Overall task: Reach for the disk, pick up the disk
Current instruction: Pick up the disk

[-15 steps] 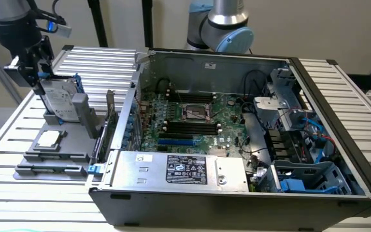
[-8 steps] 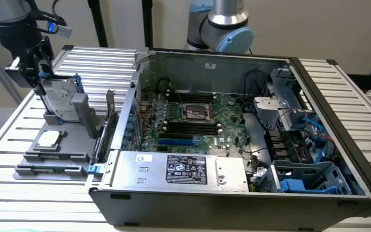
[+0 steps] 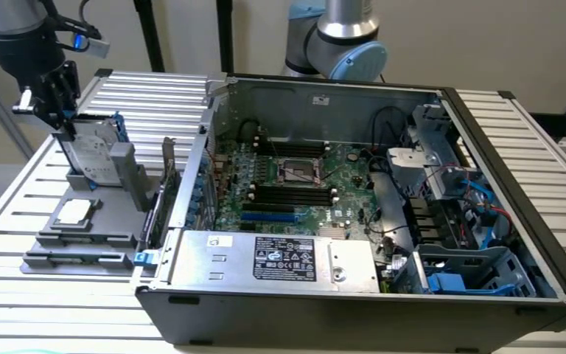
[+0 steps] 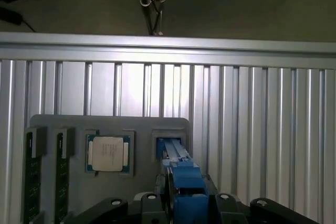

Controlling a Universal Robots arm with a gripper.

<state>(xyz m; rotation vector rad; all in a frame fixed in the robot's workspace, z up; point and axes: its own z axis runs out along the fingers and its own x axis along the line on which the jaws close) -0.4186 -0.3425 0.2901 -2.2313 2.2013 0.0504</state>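
Disk (image 3: 94, 156) stands on edge in the grey fixture (image 3: 111, 221) on the slatted table (image 3: 27, 295), at the exterior view's left of the open computer case (image 3: 362, 184). Gripper (image 3: 65, 125) sits at the disk's top edge. On my wrist view, its blue frame (image 4: 181, 174) runs under the gripper. I cannot tell whether it is clamped. Square chip (image 4: 108, 153) lies in the neighbouring pocket.

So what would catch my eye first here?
Probably the big open computer case, its circuit board bare, on the slatted metal table. At the exterior view's left, the robot's pincer sits at the top edge of the blue-framed disk, upright in a grey holder that also carries a small square chip.
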